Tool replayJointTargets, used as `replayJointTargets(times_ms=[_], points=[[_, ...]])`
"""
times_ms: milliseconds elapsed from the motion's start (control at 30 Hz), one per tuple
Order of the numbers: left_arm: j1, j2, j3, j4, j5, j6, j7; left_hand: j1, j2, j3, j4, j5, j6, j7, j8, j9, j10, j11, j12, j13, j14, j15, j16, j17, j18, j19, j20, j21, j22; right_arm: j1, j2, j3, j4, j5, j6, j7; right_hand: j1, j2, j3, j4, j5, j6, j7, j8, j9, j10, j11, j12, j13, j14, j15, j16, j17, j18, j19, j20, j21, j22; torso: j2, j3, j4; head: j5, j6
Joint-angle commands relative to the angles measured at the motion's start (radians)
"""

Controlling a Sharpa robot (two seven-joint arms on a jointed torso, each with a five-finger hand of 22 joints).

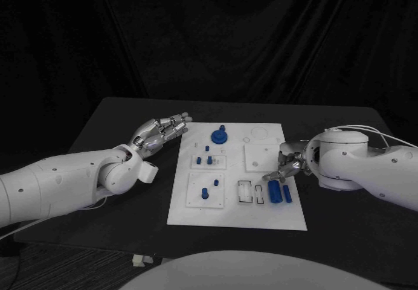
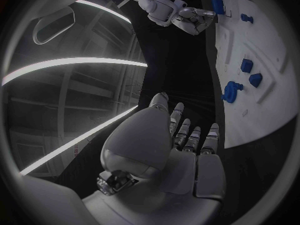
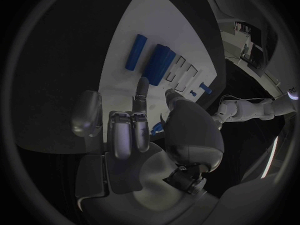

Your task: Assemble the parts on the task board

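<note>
A: From the head view, the left hand (image 1: 163, 134) hovers empty, fingers loosely apart, beside the task board (image 1: 240, 211).
B: Its wrist view agrees. The right hand (image 1: 289, 167) hovers empty over the board's edge, near two blue cylinders (image 3: 150, 60).

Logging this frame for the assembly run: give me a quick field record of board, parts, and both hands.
board: white task board in the middle of the black table
parts: round blue part at the board's far end; two blue cylinders lying side by side near its right edge; small blue pegs in the left panels
left hand: left hand beside the board's left edge, fingers extended, holding nothing
right hand: right hand over the board's right edge, nothing between its fingers
</note>
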Motion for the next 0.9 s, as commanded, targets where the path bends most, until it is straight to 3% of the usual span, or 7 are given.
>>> replayJointTargets(times_ms=[33, 900], points=[[-0.001, 0.001, 0.001, 0.000, 0.006, 0.014, 0.123, 0.002, 0.004, 0.005, 0.002, 0.006, 0.002, 0.004, 0.004, 0.001, 0.001, 0.010, 0.003, 0.001, 0.003, 0.003, 0.006, 0.002, 0.015, 0.004, 0.003, 0.004, 0.001, -0.006, 0.002, 0.000, 0.000, -0.011, 0.023, -0.020, -0.009, 0.001, -0.003, 0.000, -0.005, -0.010, -0.001, -0.008, 0.001, 0.104, -0.001, 0.003, 0.263, 0.104, -0.003, 0.003, 0.263, -0.006, 0.004, -0.004, -0.004, 0.146, 0.000, 0.0001, 0.0008, 0.002, 0.000], [-0.001, -0.001, 0.001, -0.002, 0.006, 0.020, 0.114, 0.005, 0.003, 0.006, 0.001, 0.007, 0.002, 0.006, 0.004, 0.001, 0.001, 0.012, 0.003, 0.001, 0.003, 0.006, 0.006, 0.002, 0.017, 0.004, 0.004, 0.004, 0.000, -0.037, 0.017, 0.000, -0.018, -0.012, 0.028, -0.022, 0.032, 0.058, 0.039, -0.011, 0.058, -0.064, 0.020, -0.063, 0.026, 0.104, 0.017, 0.003, 0.263, 0.104, 0.011, 0.003, 0.263, 0.004, -0.017, 0.009, -0.062, 0.132, 0.001, -0.0001, 0.0004, 0.003, 0.000]])
